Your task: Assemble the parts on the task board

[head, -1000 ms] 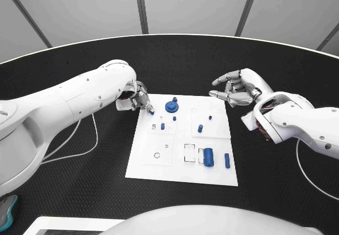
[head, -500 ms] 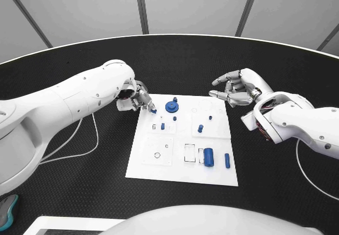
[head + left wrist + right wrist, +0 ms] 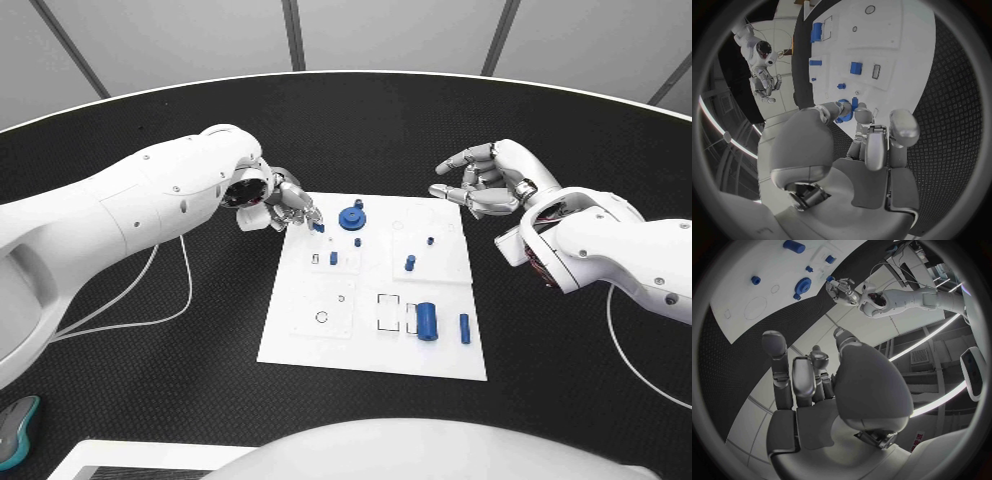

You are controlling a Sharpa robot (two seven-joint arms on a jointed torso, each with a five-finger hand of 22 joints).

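Observation:
The white task board (image 3: pixel 310 340) lies mid-table. A round blue knob (image 3: pixel 352 217) stands near its far left corner, several small blue pegs (image 3: pixel 410 263) stand further in, and a large blue cylinder (image 3: pixel 427 321) with a slimmer one (image 3: pixel 464 328) lies near the front right. My left hand (image 3: pixel 281 207) hovers at the far left corner and pinches a small blue part (image 3: pixel 317 227) just left of the knob. In the left wrist view its fingertips (image 3: pixel 862 116) frame the small blue part. My right hand (image 3: pixel 486 182) hangs beyond the far right corner, fingers loosely apart and holding nothing.
A thin white cable (image 3: pixel 159 300) loops over the black table left of the board. A teal object (image 3: pixel 12 428) and a white tray edge (image 3: pixel 137 460) sit at the near left. In the right wrist view the board (image 3: pixel 748 295) lies ahead of that hand.
My left hand has shifted slightly to the right with the small blue part, closer to the knob. The right hand and the parts on the board have stayed put.

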